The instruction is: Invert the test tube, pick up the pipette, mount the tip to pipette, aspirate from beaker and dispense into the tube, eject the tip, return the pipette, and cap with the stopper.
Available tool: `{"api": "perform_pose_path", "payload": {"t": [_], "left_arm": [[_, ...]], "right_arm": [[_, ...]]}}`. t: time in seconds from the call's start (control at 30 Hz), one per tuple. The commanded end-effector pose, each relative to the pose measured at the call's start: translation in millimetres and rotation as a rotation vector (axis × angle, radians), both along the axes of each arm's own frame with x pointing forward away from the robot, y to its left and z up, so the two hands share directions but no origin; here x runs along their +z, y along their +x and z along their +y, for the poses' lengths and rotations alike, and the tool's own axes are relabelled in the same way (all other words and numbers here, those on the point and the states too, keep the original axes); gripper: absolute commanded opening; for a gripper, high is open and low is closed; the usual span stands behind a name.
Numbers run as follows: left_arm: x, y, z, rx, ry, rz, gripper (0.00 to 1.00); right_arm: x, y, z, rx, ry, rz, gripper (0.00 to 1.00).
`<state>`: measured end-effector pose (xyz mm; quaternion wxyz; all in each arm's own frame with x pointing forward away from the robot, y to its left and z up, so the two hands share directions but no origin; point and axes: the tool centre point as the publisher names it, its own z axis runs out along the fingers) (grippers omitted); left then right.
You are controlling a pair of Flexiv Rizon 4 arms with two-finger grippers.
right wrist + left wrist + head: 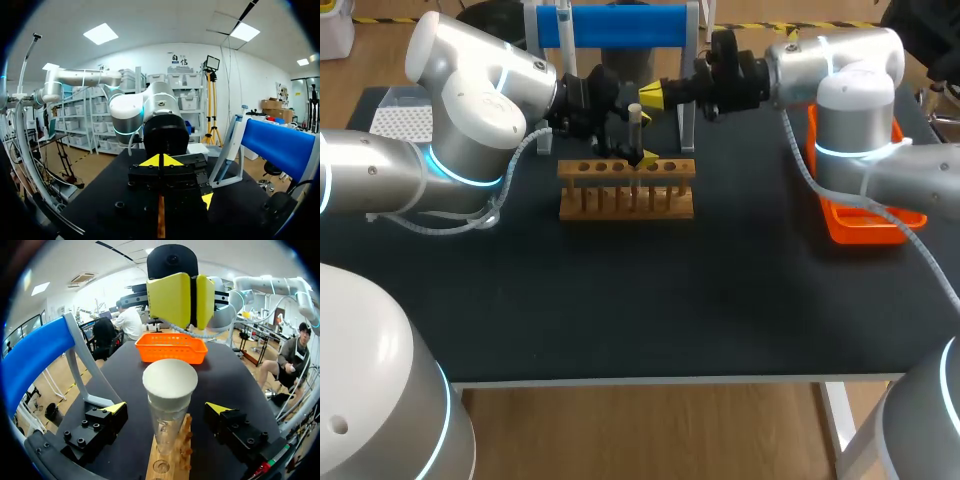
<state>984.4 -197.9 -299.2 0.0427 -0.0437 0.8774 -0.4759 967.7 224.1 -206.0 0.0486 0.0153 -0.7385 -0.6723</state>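
Left gripper (167, 409): jaws spread, not touching the white-topped clear glass test tube (168, 390) standing upright between them in the wooden rack (625, 190). The tube is probably light, slick and fragile, so grip mid-barrel gently. Right gripper (652, 96): jaws pressed together, empty, just beyond the tube.

Clear glassy test tube (169, 427), matt white stopper (169, 378) — standing in my view on a grainy wooden rack (626, 188), matt black tabletop (650, 290).
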Motion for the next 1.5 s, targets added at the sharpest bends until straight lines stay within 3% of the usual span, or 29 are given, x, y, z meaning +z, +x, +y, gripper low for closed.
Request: {"api": "perform_pose_path", "payload": {"t": [0.03, 1.5], "left_arm": [[0.5, 1.1, 0.4, -0.004, 0.002, 0.003, 1.00], [0.5, 1.1, 0.4, -0.004, 0.002, 0.003, 1.00]], "right_arm": [[-2.2, 1.9, 2.6, 0.008, 0.009, 0.003, 0.00], [-17.6, -2.6, 18.2, 0.043, 0.025, 0.034, 0.00]]}}
